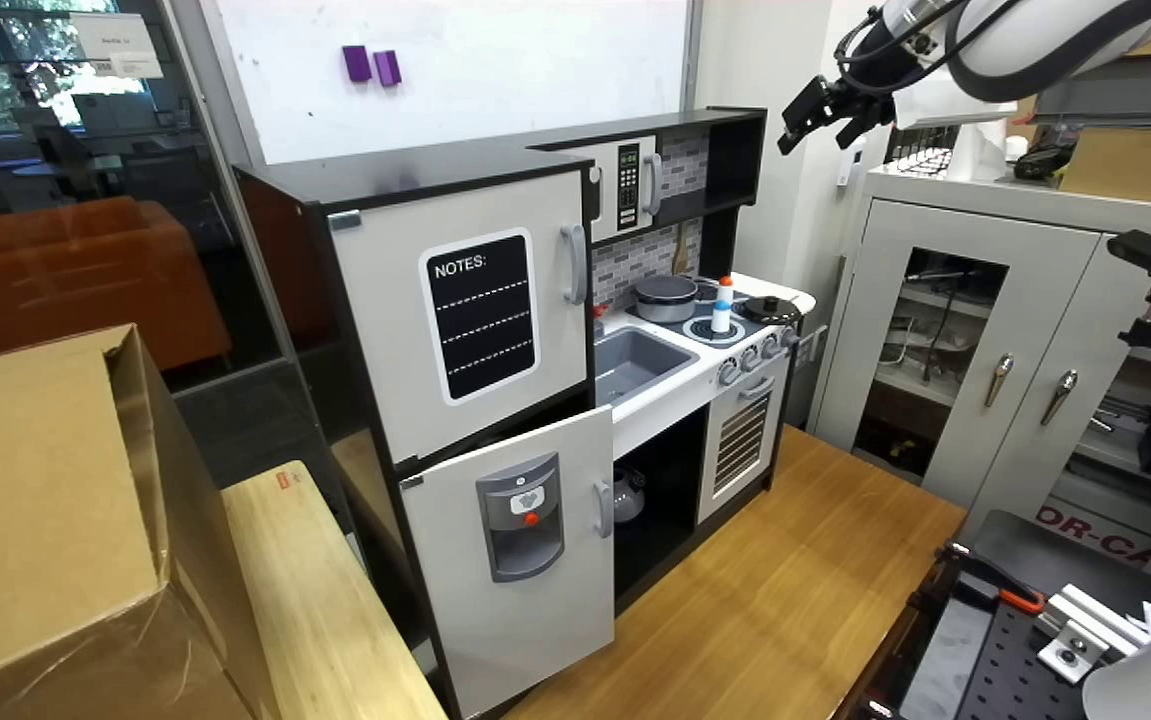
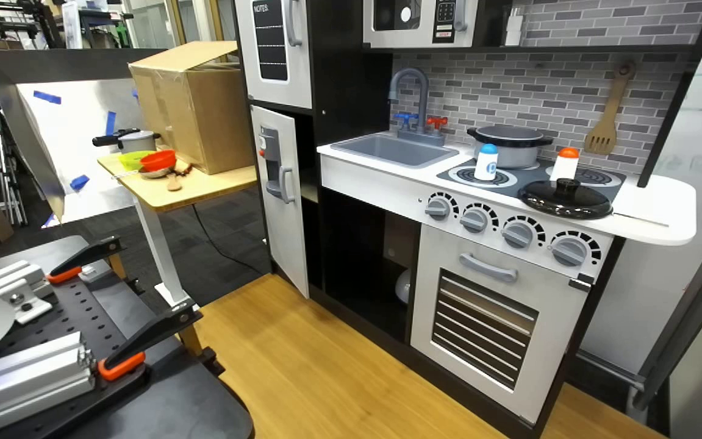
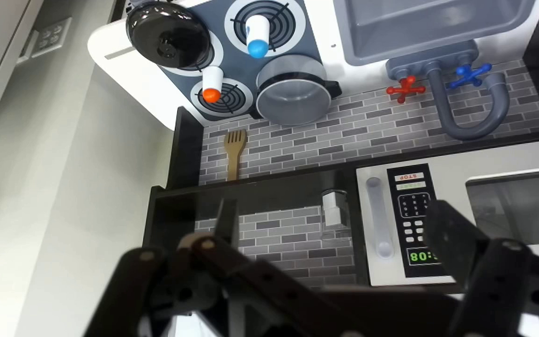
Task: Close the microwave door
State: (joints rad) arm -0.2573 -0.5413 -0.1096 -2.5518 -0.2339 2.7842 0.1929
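The microwave door (image 1: pixel 630 185) is at the top of the toy kitchen, with a white frame, dark window, keypad strip and grey handle. It also shows in an exterior view (image 2: pixel 427 27), cut by the top edge, and in the wrist view (image 3: pixel 452 182). It looks flush with its cabinet. My gripper (image 1: pixel 815 143) is up in the air in front of the kitchen, apart from the door. In the wrist view, which stands upside down, my gripper (image 3: pixel 335 210) is open with nothing between the fingers. One finger hides part of the keypad and green display.
The lower fridge door (image 1: pixel 575 430) stands ajar. The upper notes door (image 1: pixel 375 300) looks shut. A pot (image 2: pixel 512 146), shakers and a black lid (image 2: pixel 564 201) sit on the stove. A dark open shelf (image 3: pixel 269 192) lies beside the microwave. A grey cabinet (image 1: pixel 945 230) stands opposite.
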